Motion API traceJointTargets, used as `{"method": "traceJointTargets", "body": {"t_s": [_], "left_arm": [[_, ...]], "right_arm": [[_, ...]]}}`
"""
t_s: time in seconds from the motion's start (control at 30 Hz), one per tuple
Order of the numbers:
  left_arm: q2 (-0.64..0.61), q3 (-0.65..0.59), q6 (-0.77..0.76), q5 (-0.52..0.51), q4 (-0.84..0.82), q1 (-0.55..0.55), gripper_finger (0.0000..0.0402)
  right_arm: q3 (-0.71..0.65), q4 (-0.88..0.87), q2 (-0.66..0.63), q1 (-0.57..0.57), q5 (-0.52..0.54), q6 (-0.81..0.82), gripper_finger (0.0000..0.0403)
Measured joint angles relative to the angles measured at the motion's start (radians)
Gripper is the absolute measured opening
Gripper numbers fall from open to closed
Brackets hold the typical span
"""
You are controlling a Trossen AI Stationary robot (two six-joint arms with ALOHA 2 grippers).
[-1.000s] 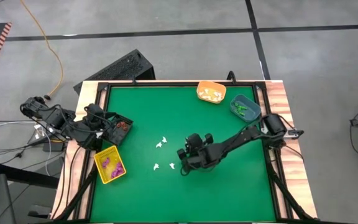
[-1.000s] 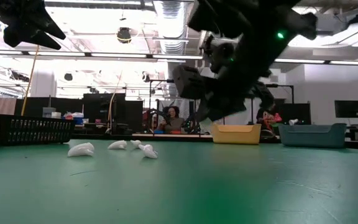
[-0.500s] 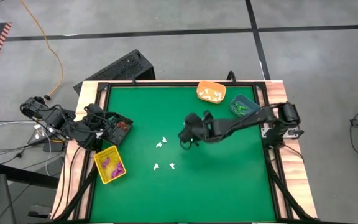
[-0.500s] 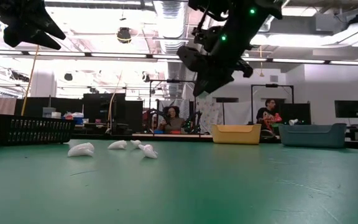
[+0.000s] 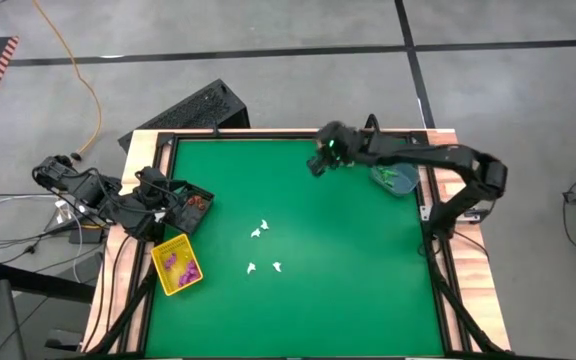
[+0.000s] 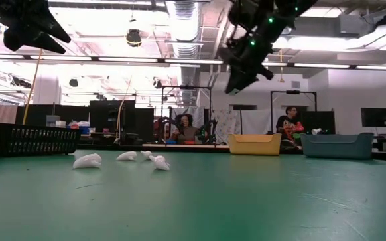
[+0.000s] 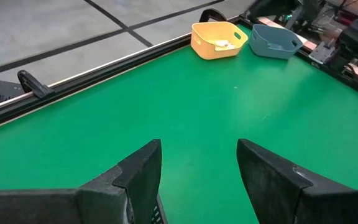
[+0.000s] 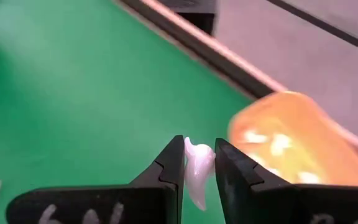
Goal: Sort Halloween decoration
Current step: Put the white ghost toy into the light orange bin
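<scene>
My right gripper (image 5: 317, 164) hovers above the table just beside the orange bin (image 5: 343, 150), shut on a white trinket (image 8: 197, 169). In the low view it hangs high in the air (image 6: 235, 80). Several more white trinkets (image 5: 260, 230) lie on the green mat near the middle, also seen in the low view as white trinkets (image 6: 87, 161). My left gripper (image 7: 199, 149) waits open at the table's left edge, over the black bin (image 5: 192, 206). My right gripper pinches the white trinket's upper part (image 8: 198, 154) between its two fingertips. The trinket is lifted clear of the table, and its pointed lower end (image 8: 197, 198) sticks out past the fingers.
The orange bin holds white pieces (image 8: 279, 144). The blue bin (image 5: 394, 176), at the far right corner, holds green ones. The yellow bin (image 5: 176, 265), near the left edge, holds purple ones, and the black bin reddish-brown ones. A raised frame (image 5: 268, 135) borders the mat.
My right gripper has risen from low over the mat near the white trinkets. It has swung toward the table's far edge and to the right, ending beside the orange bin with the trinket between its fingers. The trinkets on the mat have not moved.
</scene>
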Motion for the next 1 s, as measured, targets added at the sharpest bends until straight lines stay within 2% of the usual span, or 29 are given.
{"method": "traceJointTargets", "body": {"t_s": [0.07, 0.27, 0.4, 0.57, 0.83, 1.0], "left_arm": [[0.000, 0.000, -0.011, 0.000, -0.001, 0.000, 0.0199], [0.000, 0.000, -0.014, 0.001, -0.002, 0.000, 0.0199], [0.000, 0.000, -0.026, 0.002, -0.005, 0.000, 0.0199], [0.000, 0.000, -0.036, 0.002, -0.005, 0.000, 0.0199], [0.000, 0.000, -0.037, 0.002, -0.005, 0.000, 0.0199], [0.000, 0.000, -0.037, 0.001, -0.005, 0.000, 0.0199]], "right_arm": [[0.000, -0.024, -0.008, -0.072, -0.036, -0.019, 0.0081], [0.000, -0.022, 0.004, -0.276, -0.270, -0.028, 0.0081], [-0.016, -0.007, 0.005, -0.354, -0.297, -0.022, 0.0081], [-0.067, 0.046, 0.005, -0.424, -0.406, -0.027, 0.0081], [-0.168, 0.088, 0.005, -0.467, -0.389, 0.010, 0.0082], [-0.196, 0.117, 0.005, -0.465, -0.327, 0.009, 0.0090]]}}
